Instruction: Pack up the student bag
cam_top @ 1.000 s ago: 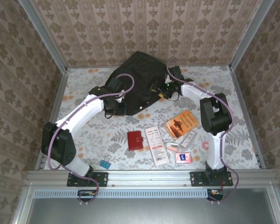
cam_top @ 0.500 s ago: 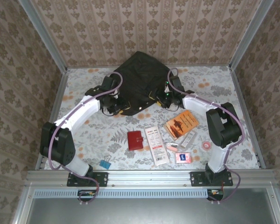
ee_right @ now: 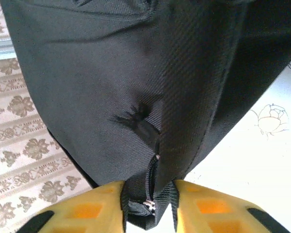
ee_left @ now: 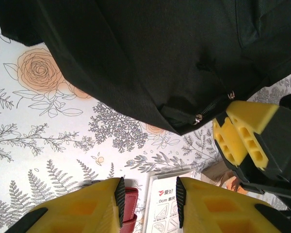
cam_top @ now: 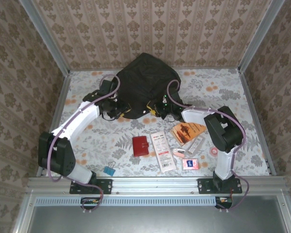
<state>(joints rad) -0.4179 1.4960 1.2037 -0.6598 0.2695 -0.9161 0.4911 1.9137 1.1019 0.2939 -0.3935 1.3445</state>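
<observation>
**A:** So, where is the bag (cam_top: 145,80)?

**B:** At the far centre of the table (cam_top: 82,141), a black rounded heap. Its near edge runs left to right, and both arms reach to that edge.

**A:** Which one has it?

**B:** Neither yet. The right jaws are closing on the cloth at the near right of the bag, just at the end of the zip (ee_right: 152,180). The fabric bunches between the pads.

**A:** And the left jaws?

**B:** Spread, with nothing between them. They hang just near of the hem on the left side, apart from it. The hem lies to the far side of them, and the zip end with the right jaws is off to their right. Through the gap I see bare table, the wallet (cam_top: 140,145) and the packet (cam_top: 163,151).

**A:** What does the next move turn on?

**B:** My guess is that the left jaws must go far and a little right to meet the hem beside the zip, opposite the right jaws. Then the two could work along that left-right line.

**A:** Is the bag open? Is anything inside?

**B:** No mouth shows. The zip looks closed where I can see it, and the inside is hidden. The wallet, packet and booklet (cam_top: 188,129) lie out on the table, near of the bag. The booklet is closest to the right arm.
</observation>
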